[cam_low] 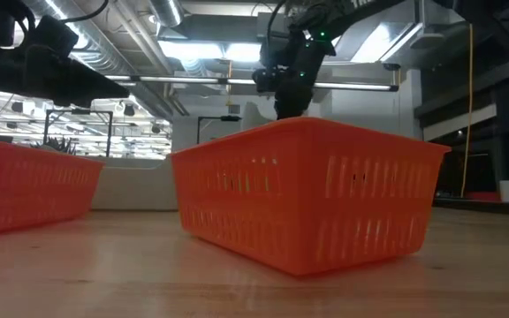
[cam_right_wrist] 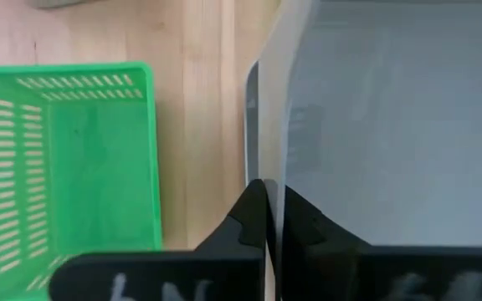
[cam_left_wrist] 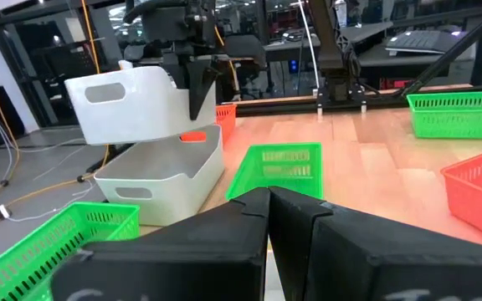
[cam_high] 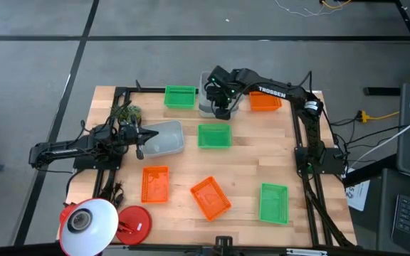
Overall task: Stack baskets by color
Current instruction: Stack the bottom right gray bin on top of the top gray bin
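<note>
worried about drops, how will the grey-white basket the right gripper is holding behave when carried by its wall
Pinched on one wall by the right gripper, the grey-white basket hangs tilted and may swing. Its smooth plastic looks slippery. It keeps its shape in the air, so it is probably stiff and light.

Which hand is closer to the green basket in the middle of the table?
The right hand. It hangs just beyond the middle green basket, holding a white basket by its wall. The left hand waits farther off, across another white basket.
</note>
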Motion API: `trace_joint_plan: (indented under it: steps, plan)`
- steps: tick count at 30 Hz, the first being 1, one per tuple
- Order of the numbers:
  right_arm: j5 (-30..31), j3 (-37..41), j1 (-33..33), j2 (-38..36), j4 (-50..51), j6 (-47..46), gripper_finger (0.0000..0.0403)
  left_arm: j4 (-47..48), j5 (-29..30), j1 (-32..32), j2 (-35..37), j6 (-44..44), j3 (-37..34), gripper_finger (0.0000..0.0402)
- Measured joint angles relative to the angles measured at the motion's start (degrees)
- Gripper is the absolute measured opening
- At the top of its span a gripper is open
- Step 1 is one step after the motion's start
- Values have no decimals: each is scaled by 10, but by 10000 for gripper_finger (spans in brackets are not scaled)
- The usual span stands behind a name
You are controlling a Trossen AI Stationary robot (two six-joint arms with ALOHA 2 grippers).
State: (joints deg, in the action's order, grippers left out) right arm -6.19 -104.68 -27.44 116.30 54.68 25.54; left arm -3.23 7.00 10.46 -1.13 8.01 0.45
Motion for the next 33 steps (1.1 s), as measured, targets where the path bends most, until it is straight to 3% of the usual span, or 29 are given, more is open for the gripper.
trace_joint_plan:
  steps: [12, 23, 33]
  plan:
    - [11, 1, 0, 60, -6, 0, 1, 2, 0, 0, 0, -1, 0, 0]
    - [20, 1, 0, 59, 5, 0, 4, 2, 0, 0, 0, -1, 0, 0]
    - [22, 1, 0, 59, 5, 0, 69, 2, 0, 0, 0, -1, 0, 0]
